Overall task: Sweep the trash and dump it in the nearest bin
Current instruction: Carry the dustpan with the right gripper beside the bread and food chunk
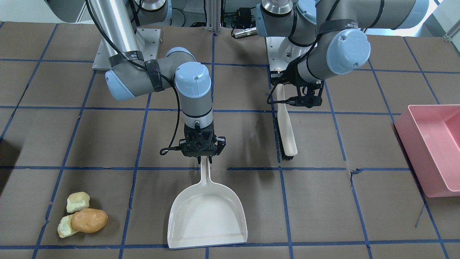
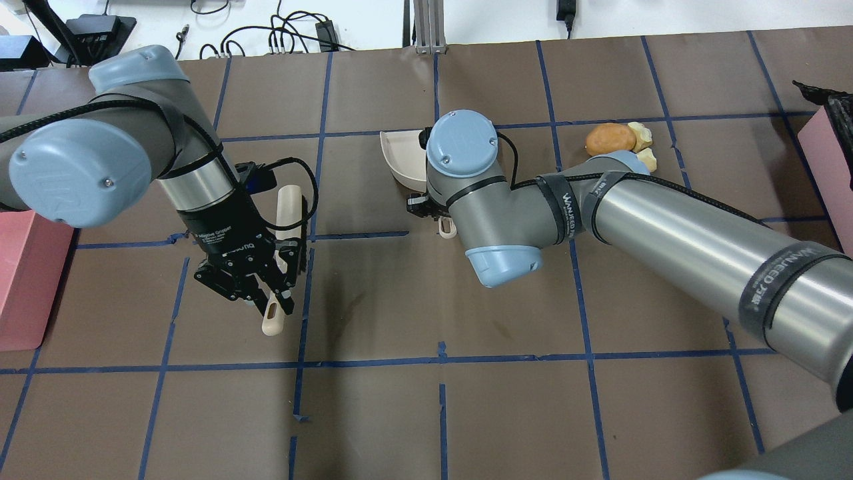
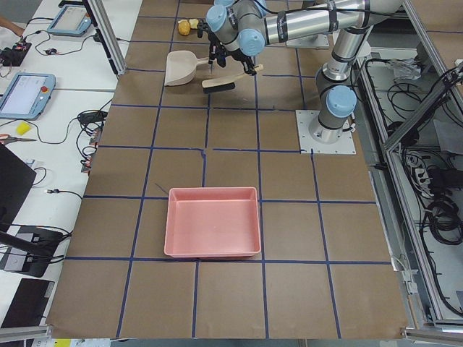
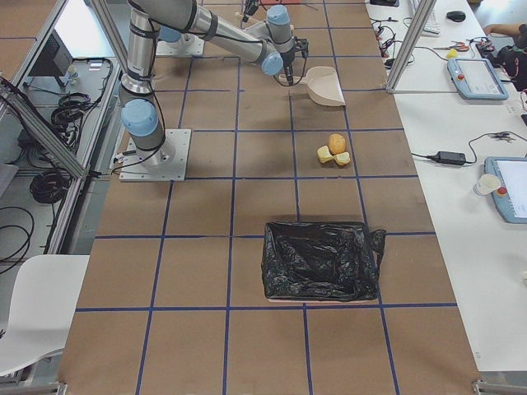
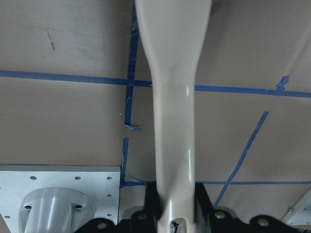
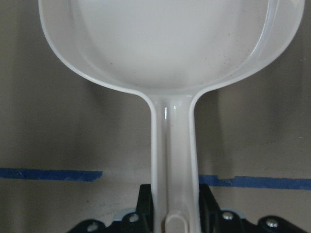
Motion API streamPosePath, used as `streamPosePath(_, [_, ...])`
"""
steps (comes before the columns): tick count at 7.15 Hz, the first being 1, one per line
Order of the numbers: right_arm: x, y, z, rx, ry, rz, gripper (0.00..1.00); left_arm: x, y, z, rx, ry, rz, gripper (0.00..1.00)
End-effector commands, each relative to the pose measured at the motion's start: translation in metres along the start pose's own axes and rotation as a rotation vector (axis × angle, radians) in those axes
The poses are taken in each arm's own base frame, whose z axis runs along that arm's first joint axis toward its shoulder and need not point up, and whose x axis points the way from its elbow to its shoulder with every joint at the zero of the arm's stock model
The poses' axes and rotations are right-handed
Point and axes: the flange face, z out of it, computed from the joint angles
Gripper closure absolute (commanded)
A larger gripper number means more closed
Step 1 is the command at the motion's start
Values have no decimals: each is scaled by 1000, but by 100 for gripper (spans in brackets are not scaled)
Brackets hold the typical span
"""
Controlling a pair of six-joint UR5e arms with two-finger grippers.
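The trash lies together on the brown table: a tan potato-shaped lump point(image 1: 89, 220) point(image 2: 609, 139) with two pale yellow-green chunks point(image 1: 77, 201) point(image 1: 65, 226) touching it. My right gripper point(image 1: 202, 153) point(image 6: 172, 213) is shut on the handle of a white dustpan point(image 1: 207, 216) point(image 2: 400, 160) point(image 6: 170, 48), about one tile from the trash. My left gripper point(image 2: 256, 293) point(image 1: 285, 101) point(image 5: 175, 218) is shut on the handle of a cream brush point(image 1: 287, 129) point(image 2: 286, 213) point(image 5: 172, 121), bristles down, farther from the trash.
A pink bin point(image 1: 435, 144) point(image 2: 26, 280) point(image 3: 212, 220) stands at the table end on my left. A bin lined with a black bag point(image 4: 321, 259) point(image 2: 833, 133) stands on my right, closer to the trash. Blue tape lines grid the table.
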Motion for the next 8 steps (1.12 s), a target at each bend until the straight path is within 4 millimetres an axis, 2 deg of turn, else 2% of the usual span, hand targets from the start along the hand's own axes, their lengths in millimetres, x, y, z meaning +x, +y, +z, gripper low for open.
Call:
streamPosePath(1, [11, -16, -13, 31, 6, 2, 95, 2, 2, -1, 4, 22, 15, 100])
streamPosePath(2, [21, -35, -42, 64, 2, -26, 95, 3, 7, -3, 13, 20, 32, 100])
streamPosePath(3, [58, -62, -74, -7, 3, -75, 95, 3, 7, -3, 13, 21, 52, 100])
streamPosePath(4, [103, -79, -113, -83, -26, -123, 96, 3, 7, -4, 15, 21, 57, 100])
streamPosePath(6, [211, -89, -170, -133, -11, -304, 99, 4, 3, -1, 7, 20, 60, 100])
streamPosePath(7, [264, -86, -184, -167, -14, -477, 100, 11, -2, 1, 9, 23, 71, 100])
streamPosePath(8, [324, -84, -192, -192, -29, -595, 100, 34, -3, 2, 40, 30, 102, 100])
